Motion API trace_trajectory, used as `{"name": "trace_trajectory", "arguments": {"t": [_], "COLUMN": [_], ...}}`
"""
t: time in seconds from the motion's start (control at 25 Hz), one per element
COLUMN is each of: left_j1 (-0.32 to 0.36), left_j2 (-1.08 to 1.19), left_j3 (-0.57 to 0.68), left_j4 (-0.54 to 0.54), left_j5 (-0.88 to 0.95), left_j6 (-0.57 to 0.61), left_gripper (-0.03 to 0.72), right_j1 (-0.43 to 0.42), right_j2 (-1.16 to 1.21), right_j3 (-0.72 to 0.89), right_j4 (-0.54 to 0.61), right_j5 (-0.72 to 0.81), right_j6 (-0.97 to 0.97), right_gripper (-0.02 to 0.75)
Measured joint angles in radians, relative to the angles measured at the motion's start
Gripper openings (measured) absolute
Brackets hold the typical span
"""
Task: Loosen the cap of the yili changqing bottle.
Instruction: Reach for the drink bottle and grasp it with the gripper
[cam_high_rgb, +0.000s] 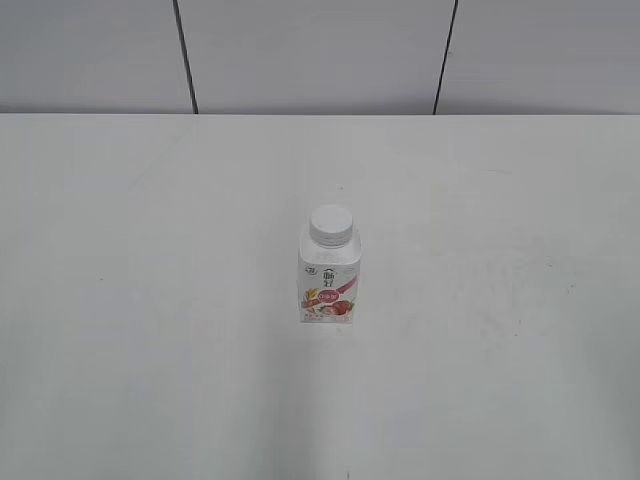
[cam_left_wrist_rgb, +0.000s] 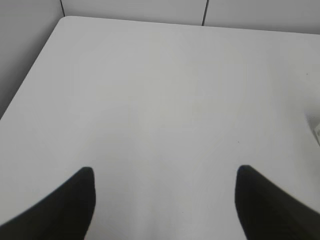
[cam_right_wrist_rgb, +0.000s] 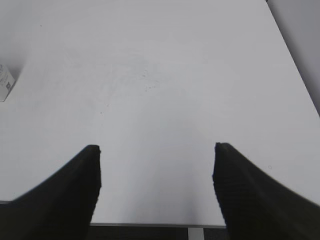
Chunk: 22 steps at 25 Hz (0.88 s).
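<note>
left gripper (cam_left_wrist_rgb: 165, 205): I see two black fingers (cam_left_wrist_rgb: 70, 210), smooth matte, tapering to rounded tips, blurry | right gripper (cam_right_wrist_rgb: 156, 192): two black fingers (cam_right_wrist_rgb: 67, 195), same wedge shape, fine ribbed texture on the inner faces | cables, screws, markings: can't tell | exterior view: I see neither arm in shot

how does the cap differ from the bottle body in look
The cap is round and plain white; the bottle body is squarish and carries a pink-red fruit label on its lower front. The cap is narrower than the body and sits on top of it, while the body stands on the table. Both are white plastic and upright.
</note>
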Motion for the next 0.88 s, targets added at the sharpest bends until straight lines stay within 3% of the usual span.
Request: {"name": "trace_trajectory", "arguments": {"t": [0.88], "left_j1": [0.0], "left_j2": [0.0], "left_j3": [0.0], "left_j4": [0.0], "left_j5": [0.0], "left_j6": [0.0], "left_gripper": [0.528], "right_j1": [0.0], "right_j2": [0.0], "right_j3": [0.0], "right_j4": [0.0], "right_j5": [0.0], "right_j6": [0.0], "right_gripper": [0.554]}}
